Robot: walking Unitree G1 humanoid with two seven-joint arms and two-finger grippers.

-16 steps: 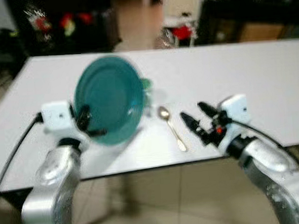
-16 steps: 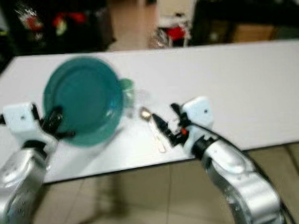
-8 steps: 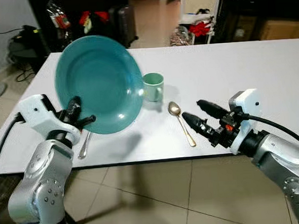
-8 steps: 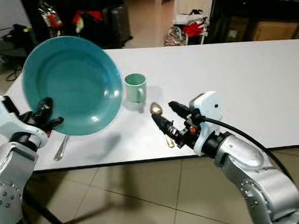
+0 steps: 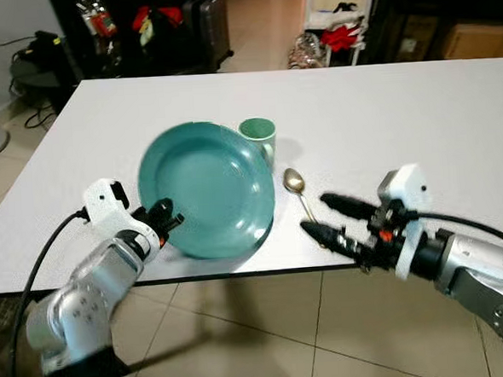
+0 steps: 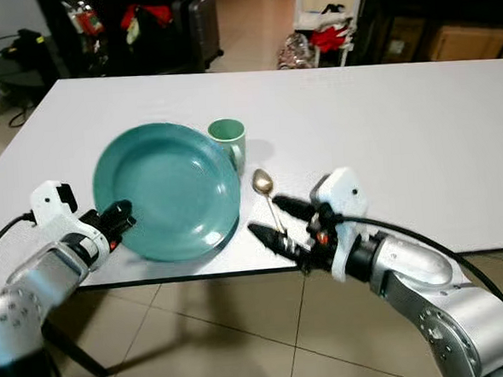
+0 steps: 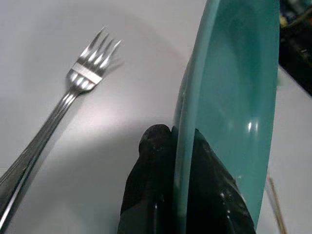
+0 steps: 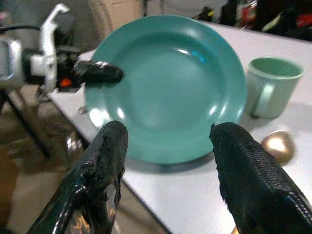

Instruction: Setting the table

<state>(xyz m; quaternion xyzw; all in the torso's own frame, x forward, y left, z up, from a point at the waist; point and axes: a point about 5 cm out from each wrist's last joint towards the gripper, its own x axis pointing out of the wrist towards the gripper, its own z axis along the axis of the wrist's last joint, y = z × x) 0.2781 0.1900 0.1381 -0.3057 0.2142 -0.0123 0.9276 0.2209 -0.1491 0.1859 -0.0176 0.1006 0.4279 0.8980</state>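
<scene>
Plate [image 5: 209, 189] rim is pinched by the left gripper [image 5: 162, 218] at its seven o'clock edge, the dish tilted just above the table [image 5: 418, 118], probably so it can be laid flat at the near edge. The right gripper [image 5: 328, 216] is held spread and empty at four o'clock of the plate, over the spoon [image 5: 299, 191]. A green mug [image 5: 259, 138] stands touching the rim at one o'clock. A fork [image 7: 53, 116] lies beside the held edge, crowding the landing spot.
</scene>
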